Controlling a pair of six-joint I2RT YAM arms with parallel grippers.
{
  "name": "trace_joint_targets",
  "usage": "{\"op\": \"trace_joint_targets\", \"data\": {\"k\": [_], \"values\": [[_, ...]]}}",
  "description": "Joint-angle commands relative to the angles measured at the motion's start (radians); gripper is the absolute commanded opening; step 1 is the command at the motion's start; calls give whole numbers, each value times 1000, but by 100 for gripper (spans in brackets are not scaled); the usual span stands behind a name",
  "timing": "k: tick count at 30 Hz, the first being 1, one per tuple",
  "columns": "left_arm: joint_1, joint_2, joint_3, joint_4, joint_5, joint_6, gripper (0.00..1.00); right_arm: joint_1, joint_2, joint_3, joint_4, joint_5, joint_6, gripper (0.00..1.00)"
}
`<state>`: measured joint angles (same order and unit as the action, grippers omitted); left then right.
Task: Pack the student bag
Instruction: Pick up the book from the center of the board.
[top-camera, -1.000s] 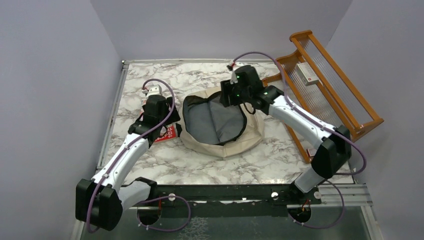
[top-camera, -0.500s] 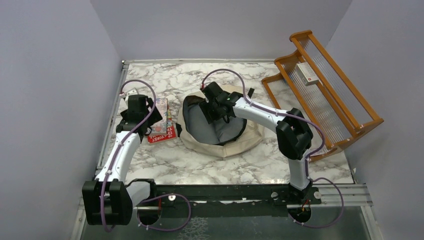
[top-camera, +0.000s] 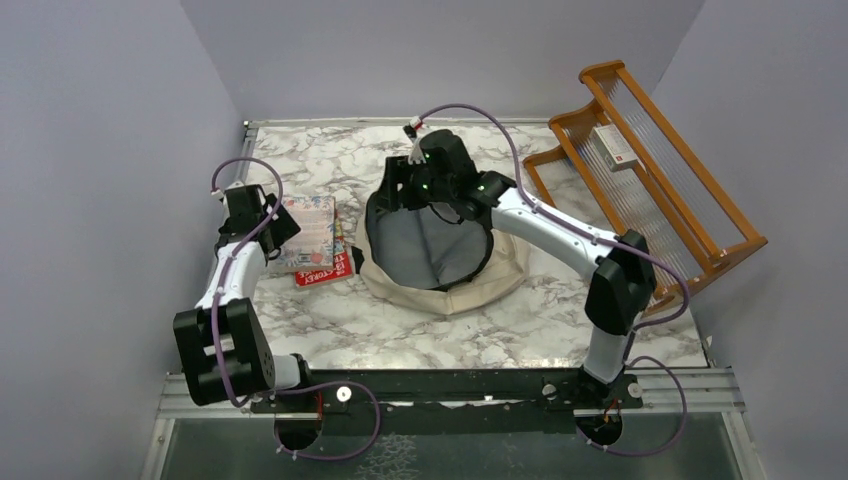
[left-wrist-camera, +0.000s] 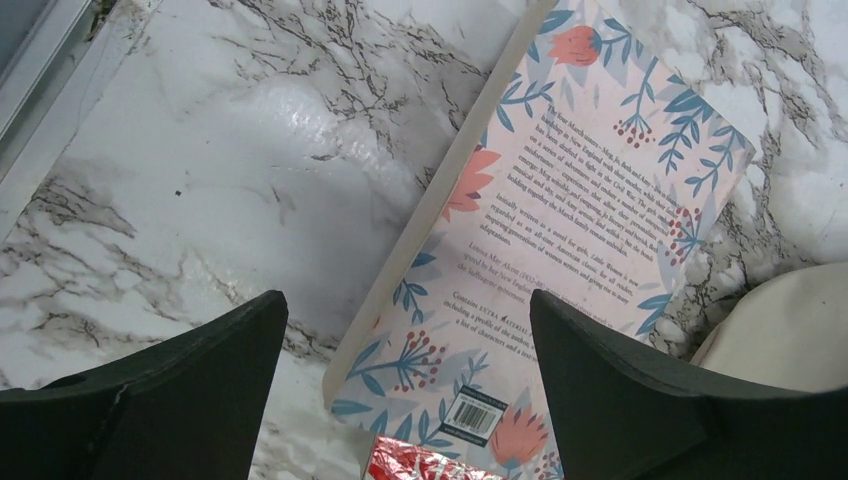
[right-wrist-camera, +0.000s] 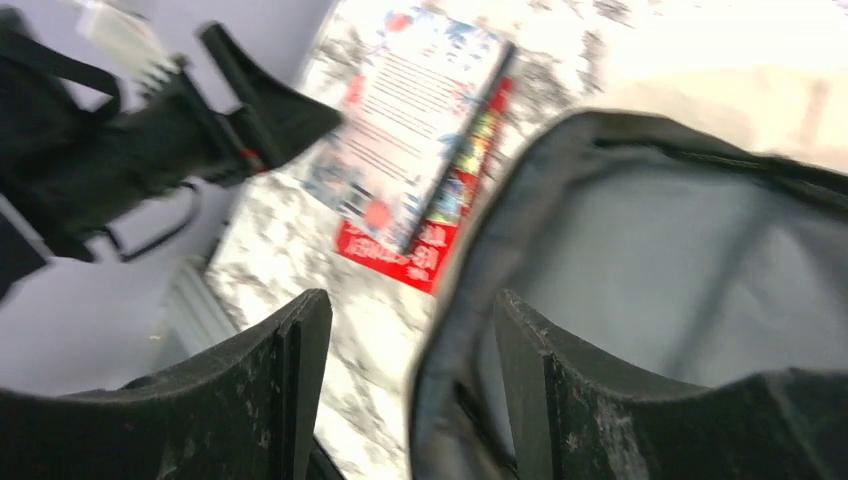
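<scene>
The marble table (top-camera: 330, 320) sits inside plain lilac walls, with a wooden rack (top-camera: 735, 245) tipped against the right side and a small box (top-camera: 612, 147) lying on it. The student bag (top-camera: 450, 290) lies in the middle of the table, its mouth wide and the grey lining showing.

Your left gripper (left-wrist-camera: 405, 310) hangs over the floral book (left-wrist-camera: 580, 200) with its jaws spread wide and nothing between them but the cover. Your right gripper (right-wrist-camera: 410, 305) is at the bag's far left rim, jaws apart, with the black rim running between the fingers. That view is blurred, so you can't tell whether either finger touches the fabric.

My reading of the risks:

- The floral book lies flat on a red book (top-camera: 325, 270). Fingers coming straight down would probably slide off the cover or push both books along, so you'd likely need an edge to grip.
- The book's near corner lies just beside the bag's beige side. A nudge that way could jam it under the fabric.
- If the right jaws close on only the rim's lip, it may slip free and the mouth could sag shut.
- Both arms reach toward the same gap, so they could collide.
</scene>
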<state>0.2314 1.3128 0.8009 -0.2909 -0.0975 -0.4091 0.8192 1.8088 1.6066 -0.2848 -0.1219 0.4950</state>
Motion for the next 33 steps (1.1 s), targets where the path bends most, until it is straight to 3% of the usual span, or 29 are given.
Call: {"op": "trace_joint_targets", "data": {"k": [1,9,14,18,26,33], "values": [[43,64,30,104,95,30,91,6,154,136,96,-212,163,64],[78,160,28,129,169,-24,79,16,491,443,111,-309,266,61],[85,219,38,117,164,-42,67,29,658,623,67,-289,281,60],[89,260,46,99,152,-46,60,29,695,614,51,-218,292,59],[89,337,53,96,240,-46,33,29,757,626,11,-176,307,60],[81,327,35,121,339,-30,31,23,782,602,35,-199,341,63]]}}
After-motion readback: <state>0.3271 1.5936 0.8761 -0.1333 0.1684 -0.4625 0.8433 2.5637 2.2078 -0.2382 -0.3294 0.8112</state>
